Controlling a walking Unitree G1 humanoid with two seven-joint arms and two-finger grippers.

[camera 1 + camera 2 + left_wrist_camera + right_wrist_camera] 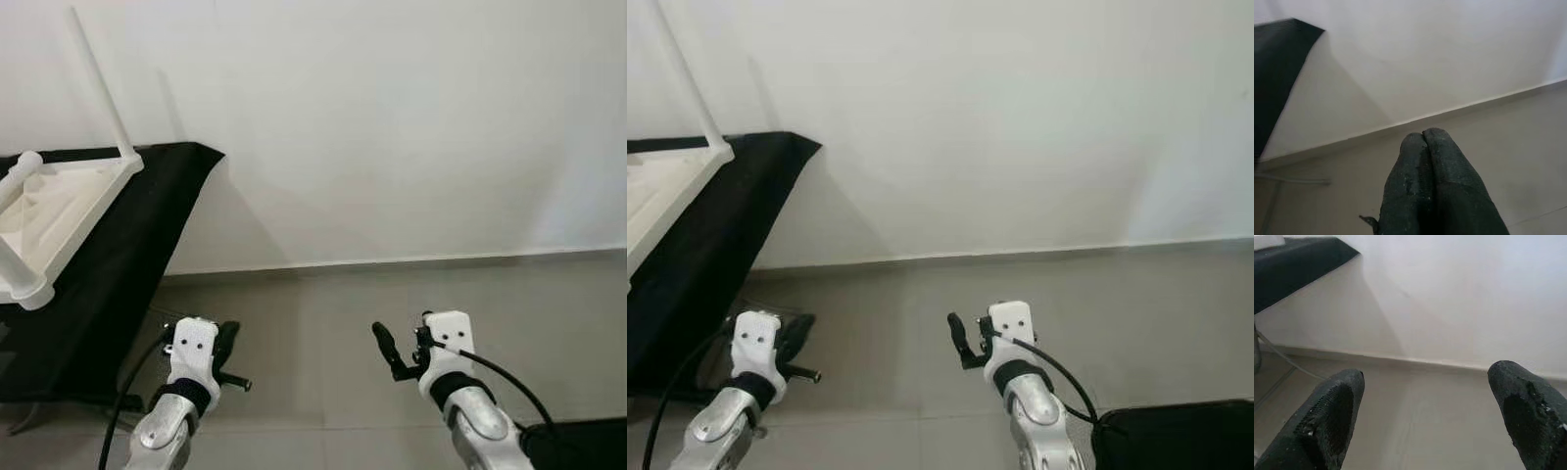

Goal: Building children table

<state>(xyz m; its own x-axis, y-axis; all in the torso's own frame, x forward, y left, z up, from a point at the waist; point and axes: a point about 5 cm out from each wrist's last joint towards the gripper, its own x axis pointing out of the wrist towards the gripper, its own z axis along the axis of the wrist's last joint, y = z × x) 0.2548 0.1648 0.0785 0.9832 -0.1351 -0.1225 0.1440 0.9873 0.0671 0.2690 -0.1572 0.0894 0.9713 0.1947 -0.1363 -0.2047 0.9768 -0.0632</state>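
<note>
One white children's table [61,211] lies upside down on the black-draped counter [137,264], legs pointing up: one long leg [101,86] rises from the corner nearest the wall, a shorter stub [20,172] sits further along the frame. From your grippers, the table lies up and well to the left, so its frame runs away from you along the counter. Your left gripper [227,354] hangs just beside the counter's right edge, below the table, fingers [1430,186] pressed together with nothing between them. Your right gripper [392,354] hangs over bare floor tile [323,323], well apart from the counter, fingers [1327,416] spread wide and empty. The left arm is judged the nearer; expect to turn toward the counter before either reaches.
</note>
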